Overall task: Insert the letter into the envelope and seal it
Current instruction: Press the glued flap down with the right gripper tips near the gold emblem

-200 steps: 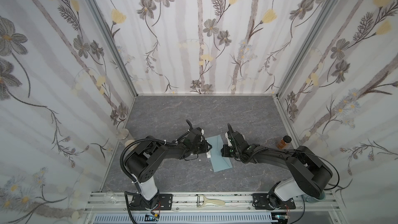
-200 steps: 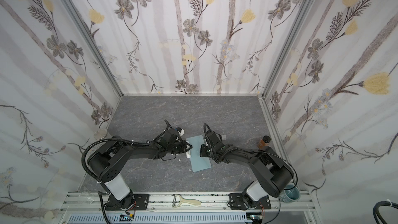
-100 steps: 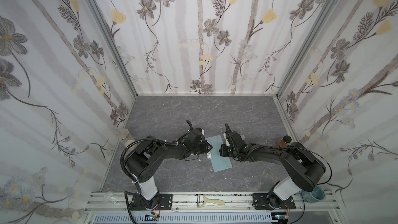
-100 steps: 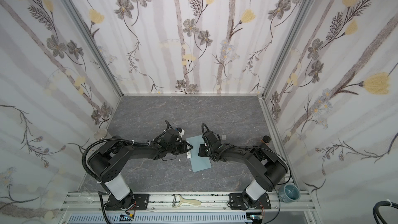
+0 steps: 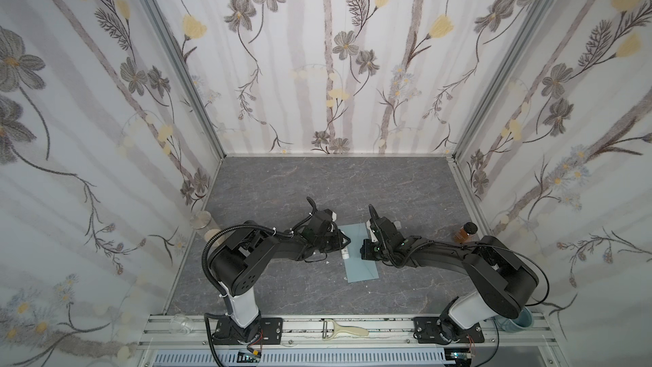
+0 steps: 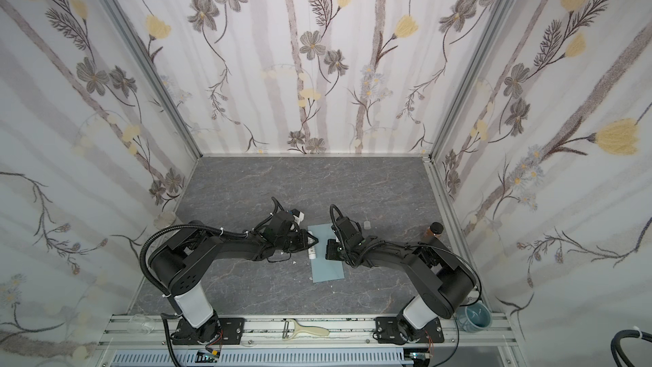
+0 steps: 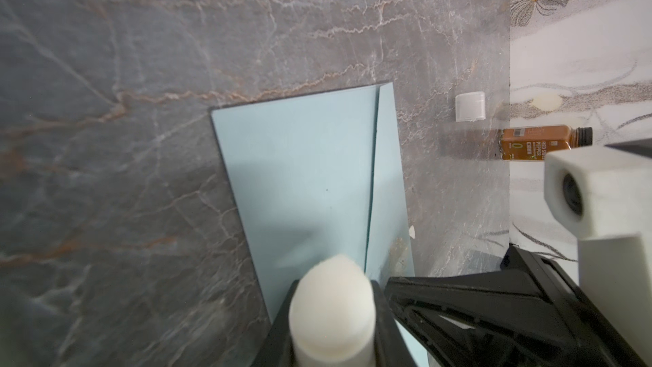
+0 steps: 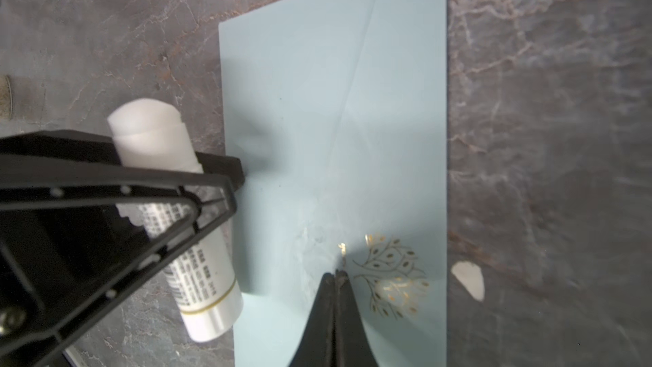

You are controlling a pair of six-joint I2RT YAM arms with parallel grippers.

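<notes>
While the left gripper (image 5: 345, 243) clamps the glue stick (image 5: 346, 253) just off its left edge, the envelope (image 5: 359, 263) lies flat at lower middle in both top views, long axis up-frame; the right gripper (image 8: 337, 277), pinched shut and empty, seemingly presses the flap seam; the letter is unseen, likely inside.

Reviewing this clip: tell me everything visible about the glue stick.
The glue stick is a small white plastic tube with dark printed text and a thin gold band near its base. It is uncapped, with its rounded white glue tip exposed. The left gripper clamps it around the middle and holds it just beside the long edge of the envelope, low over the table. Whether it touches the paper cannot be told.
</notes>
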